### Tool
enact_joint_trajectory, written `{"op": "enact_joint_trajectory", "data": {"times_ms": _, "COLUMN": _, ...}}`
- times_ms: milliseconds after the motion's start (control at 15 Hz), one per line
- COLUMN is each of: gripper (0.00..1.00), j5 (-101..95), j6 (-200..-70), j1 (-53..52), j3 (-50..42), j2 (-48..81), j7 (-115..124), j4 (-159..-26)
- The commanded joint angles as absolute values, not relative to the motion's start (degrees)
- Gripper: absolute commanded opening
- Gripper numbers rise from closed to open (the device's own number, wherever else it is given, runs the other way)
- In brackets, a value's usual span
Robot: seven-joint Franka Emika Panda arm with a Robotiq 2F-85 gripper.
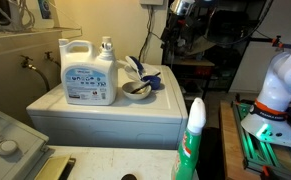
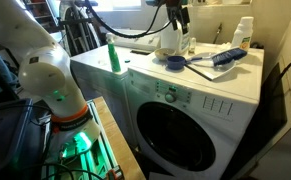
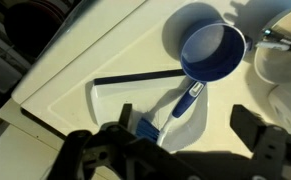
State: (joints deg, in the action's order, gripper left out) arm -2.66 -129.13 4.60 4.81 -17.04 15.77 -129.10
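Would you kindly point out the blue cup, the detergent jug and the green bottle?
blue cup (image 3: pixel 213 50), wrist view, inside of its bowl.
detergent jug (image 1: pixel 85 82), an exterior view, its front label.
green bottle (image 2: pixel 114 58), an exterior view, its body.

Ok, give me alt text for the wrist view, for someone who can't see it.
A blue scoop lies on a white washer top, seen from above, its handle pointing away from a white bowl. A white container sits beside the scoop.

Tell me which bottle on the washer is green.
The slim bottle standing apart at the edge; the big detergent jug and the small bottle are white.
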Motion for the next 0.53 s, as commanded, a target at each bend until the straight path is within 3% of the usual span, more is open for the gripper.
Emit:
{"op": "enact_joint_trajectory", "data": {"times_ms": 0, "gripper": 1.00, "j5": -3.2, "j6": -128.9, "j1": 3.8, "j3": 3.7, "j2": -14.8, "j7": 16.6, "j4": -127.4}}
{"op": "enact_joint_trajectory", "data": {"times_ms": 467, "gripper": 1.00, "j5": 0.3, "j6": -128.2, "j1": 2.6, "j3": 3.1, "j2": -7.8, "j7": 16.7, "j4": -122.0}}
